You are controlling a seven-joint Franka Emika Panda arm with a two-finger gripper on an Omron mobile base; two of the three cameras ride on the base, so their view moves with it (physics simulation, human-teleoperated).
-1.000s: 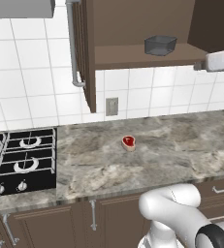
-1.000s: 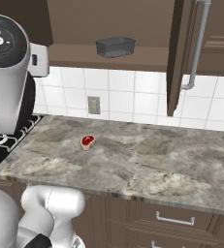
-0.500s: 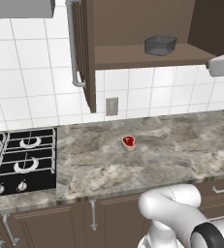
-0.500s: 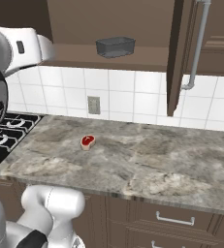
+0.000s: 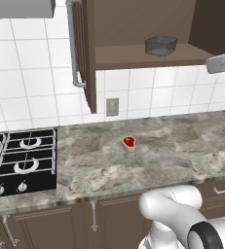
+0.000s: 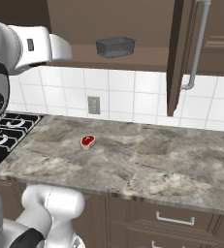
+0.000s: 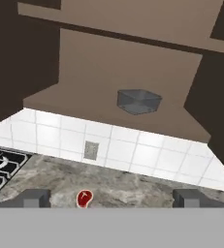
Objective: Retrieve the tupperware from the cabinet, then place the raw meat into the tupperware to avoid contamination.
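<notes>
The cabinet [image 5: 133, 58] on the wall stands open, and the dark grey tupperware [image 5: 160, 45] [image 6: 115, 47] [image 7: 138, 101] sits on its lower shelf [image 7: 79, 104], towards the front. Below it the small red raw meat [image 5: 129, 143] [image 6: 88, 141] [image 7: 84, 198] lies on the marble counter [image 5: 182, 155]. In the hand view my gripper [image 7: 111, 198] is open and holds nothing. It is well back from the cabinet and faces the shelf, with the tupperware above and slightly right of centre. A white part of my arm [image 6: 36, 46] is raised at shelf height.
The open cabinet doors [image 5: 84, 53] [image 6: 179, 53] jut out over the counter, each with a long silver bar handle [image 6: 197, 43]. A black gas stove [image 5: 21, 160] is at the counter's left. A wall outlet [image 5: 112, 107] is on the tiles. Brown drawers [image 6: 176, 218] run below.
The arm has swung: in the right base view its big dark joint moved left and off the stove, and the white forearm now reaches towards the shelf. Meat and tupperware have not moved.
</notes>
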